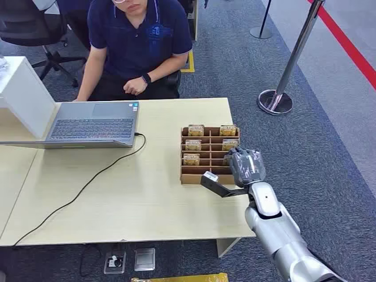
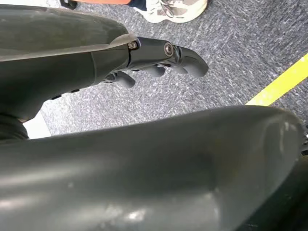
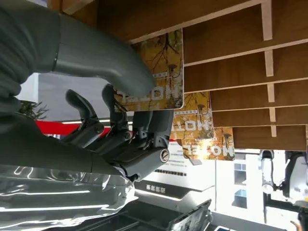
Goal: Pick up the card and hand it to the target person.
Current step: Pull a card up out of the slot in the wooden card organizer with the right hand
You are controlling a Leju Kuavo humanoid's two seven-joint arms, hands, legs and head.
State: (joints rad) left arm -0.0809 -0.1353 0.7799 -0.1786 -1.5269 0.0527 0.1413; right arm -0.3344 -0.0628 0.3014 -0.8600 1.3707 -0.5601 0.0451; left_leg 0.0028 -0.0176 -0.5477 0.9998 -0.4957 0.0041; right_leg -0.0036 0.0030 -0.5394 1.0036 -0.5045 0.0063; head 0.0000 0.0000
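A wooden divided box [image 1: 195,177] stands on the table's right part, with yellow cards [image 1: 192,144] upright in several compartments. My right hand [image 1: 247,165] is over the box's front right corner. In the right wrist view its thumb [image 3: 109,60] presses on the face of a yellow card [image 3: 165,57] with white lettering, and darker fingers [image 3: 148,127] lie behind it, so the card is pinched. Two more cards [image 3: 196,122] stand in slots beyond. The person [image 1: 133,41] sits across the table in a dark blue shirt. My left hand [image 2: 160,60] hangs over grey carpet, fingers apart, holding nothing.
An open laptop [image 1: 93,124] sits at the table's far left, its black cable [image 1: 89,182] trailing over the tabletop toward the front edge. A white box [image 1: 22,94] stands beside it. A stanchion base [image 1: 275,101] is on the carpet to the right.
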